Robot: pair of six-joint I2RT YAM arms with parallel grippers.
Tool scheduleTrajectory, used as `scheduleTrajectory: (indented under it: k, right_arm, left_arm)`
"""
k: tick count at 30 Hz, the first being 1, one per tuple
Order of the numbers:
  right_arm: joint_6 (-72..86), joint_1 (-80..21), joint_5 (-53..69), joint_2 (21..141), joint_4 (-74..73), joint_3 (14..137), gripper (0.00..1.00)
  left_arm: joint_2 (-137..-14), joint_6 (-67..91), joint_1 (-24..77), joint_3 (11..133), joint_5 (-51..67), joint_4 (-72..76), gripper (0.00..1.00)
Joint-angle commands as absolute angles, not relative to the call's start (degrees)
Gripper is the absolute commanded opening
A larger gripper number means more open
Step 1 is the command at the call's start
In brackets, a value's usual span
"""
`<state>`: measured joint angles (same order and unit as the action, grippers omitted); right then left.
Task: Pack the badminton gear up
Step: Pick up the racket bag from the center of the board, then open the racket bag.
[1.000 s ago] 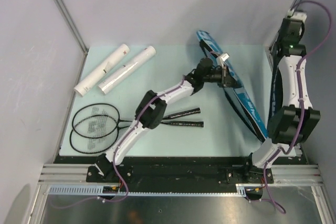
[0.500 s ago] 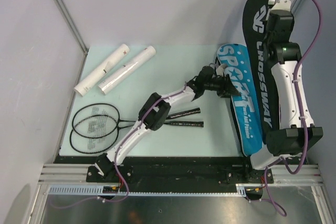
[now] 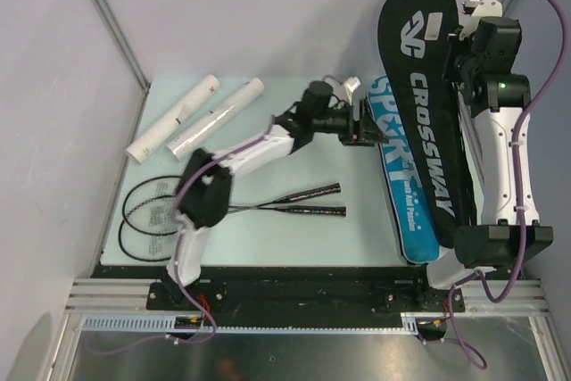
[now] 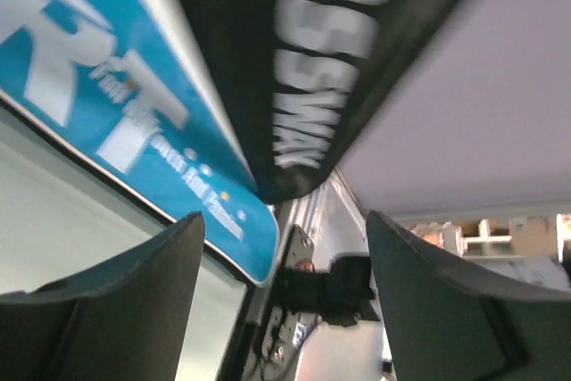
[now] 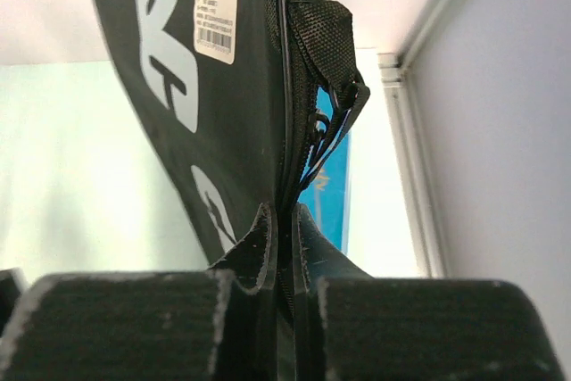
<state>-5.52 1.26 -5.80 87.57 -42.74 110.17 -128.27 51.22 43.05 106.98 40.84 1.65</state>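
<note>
Green table (image 3: 357, 220), bag (image 3: 428, 131) tilted, contents hidden, right pincer (image 5: 285, 220) clenched on its edge, left pincer (image 4: 281, 220) gaping empty.

**Cloth, Plastic and Matt Surfaces**

The bag (image 3: 419, 131) is smooth, faintly glossy synthetic cloth, black; its strap (image 5: 326, 37) is coarse woven mesh; its label (image 5: 217, 2) looks like paper; the tubes (image 3: 214, 118) look smooth white plastic; the table (image 3: 294, 238) is matt pale green.

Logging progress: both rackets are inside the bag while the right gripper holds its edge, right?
No: the top external view shows both rackets on the table, left of the bag. The right gripper does hold its edge.
</note>
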Motion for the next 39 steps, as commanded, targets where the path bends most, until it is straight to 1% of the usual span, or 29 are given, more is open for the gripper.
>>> scheduleTrajectory:
  k: [1, 2, 3, 4, 7, 9, 10, 11, 12, 13, 14, 16, 18, 19, 21, 22, 24, 27, 29, 30, 31, 32, 34, 35, 36, 37, 38, 39]
  right_arm:
    - [-1.6, 0.2, 1.7, 88.7, -40.6, 113.1, 0.00]
    - [-0.3, -1.5, 1.8, 88.5, -39.9, 111.8, 0.00]
    - [4.3, -1.8, 1.9, 88.3, -37.9, 111.0, 0.00]
    - [7.4, -2.5, 1.0, 87.9, -36.3, 110.1, 0.00]
    - [16.1, -4.4, 2.7, 85.0, -26.6, 103.6, 0.00]
    - [19.4, -7.5, 0.6, 84.6, -22.8, 101.5, 0.00]
    - [21.7, -9.0, -4.2, 84.8, -22.3, 101.3, 0.00]
    - [22.8, -12.0, -5.9, 85.1, -22.0, 101.3, 0.00]
    - [23.7, -13.5, -8.2, 85.8, -22.1, 101.3, 0.00]
    - [24.4, -15.3, -12.4, 86.1, -22.1, 101.3, 0.00]
    - [26.0, -17.9, -14.3, 86.4, -22.2, 101.4, 0.00]
    - [27.3, -20.0, -19.3, 86.2, -22.1, 99.9, 0.00]
    - [28.3, -21.6, -20.8, 84.9, -19.4, 97.7, 0.00]
    - [28.7, -21.7, -21.0, 83.9, -18.9, 95.9, 0.00]
    - [28.5, -21.6, -20.7, 83.5, -19.0, 95.3, 0.00]
    - [28.2, -21.4, -20.3, 83.1, -19.1, 95.2, 0.00]
    - [28.0, -21.1, -18.6, 82.2, -19.0, 94.4, 0.00]
    - [28.8, -21.1, -17.5, 80.3, -18.5, 93.1, 0.00]
    - [29.5, -21.0, -17.3, 79.4, -18.0, 92.2, 0.00]
    - [29.9, -20.9, -16.4, 79.3, -18.2, 92.1, 0.00]
    - [29.9, -21.5, -16.7, 79.1, -18.3, 92.2, 0.00]
    - [29.8, -21.7, -17.0, 78.9, -18.3, 91.8, 0.00]
    - [29.5, -21.8, -17.0, 78.7, -18.4, 91.4, 0.00]
    - [29.4, -21.7, -16.9, 78.3, -17.9, 91.0, 0.00]
    - [29.1, -21.6, -16.3, 78.0, -17.8, 90.4, 0.00]
    - [28.1, -21.4, -15.9, 77.8, -18.0, 90.1, 0.00]
    - [27.4, -20.6, -15.3, 77.4, -18.4, 89.7, 0.04]
    - [26.6, -19.7, -12.1, 76.6, -18.5, 88.4, 0.21]
  left_arm:
    - [-104.2, 40.2, 42.1, 94.5, 39.4, 6.3, 0.78]
    - [-101.6, 38.9, 42.4, 90.6, 36.5, 6.6, 0.80]
    - [-98.8, 38.0, 42.6, 89.0, 35.3, 7.1, 0.83]
    - [-95.6, 36.4, 42.8, 88.0, 34.2, 7.2, 0.89]
    - [-92.2, 35.2, 42.7, 85.8, 27.3, 6.9, 0.94]
    - [-93.2, 34.7, 43.1, 86.5, 24.7, 6.9, 0.93]
    - [-94.5, 35.2, 43.2, 87.4, 25.1, 6.9, 0.91]
    - [-97.1, 35.4, 43.6, 89.5, 25.2, 6.9, 0.90]
    - [-98.6, 34.9, 43.9, 90.6, 22.9, 6.7, 0.89]
    - [-99.7, 34.2, 44.8, 91.4, 21.0, 6.3, 0.90]
    - [-102.7, 34.0, 45.1, 93.3, 20.7, 6.4, 0.91]
    - [-105.3, 33.1, 46.0, 96.1, 19.1, 5.7, 0.92]
    - [-107.9, 31.0, 47.0, 98.3, 16.1, 5.4, 0.92]
    - [-109.0, 29.6, 47.6, 99.0, 13.9, 4.8, 0.89]
    - [-111.1, 29.7, 47.6, 100.7, 14.1, 3.7, 0.77]
    - [-111.3, 29.8, 47.6, 100.5, 12.3, 3.2, 0.62]
    - [-111.2, 29.3, 47.6, 99.8, 11.5, 3.0, 0.54]
    - [-111.5, 29.6, 47.6, 99.8, 10.9, 3.0, 0.50]
    - [-113.0, 31.0, 47.6, 102.0, 13.3, 3.2, 0.52]
    - [-113.6, 32.3, 47.6, 103.2, 14.6, 3.2, 0.63]
    - [-115.0, 33.2, 47.7, 105.0, 15.3, 3.2, 0.69]
    - [-115.5, 34.0, 47.7, 105.7, 17.0, 3.2, 0.70]
    - [-116.7, 35.1, 47.7, 107.7, 18.4, 3.2, 0.64]
    - [-117.4, 35.3, 47.7, 108.3, 18.7, 3.2, 0.57]
    - [-117.7, 34.9, 47.7, 108.5, 19.0, 3.2, 0.37]
    - [-117.8, 34.4, 47.6, 108.6, 18.9, 3.2, 0.30]
    - [-117.5, 33.9, 47.5, 108.6, 18.7, 3.1, 0.19]
    - [-117.3, 33.2, 47.3, 108.5, 19.5, 3.1, 0.04]
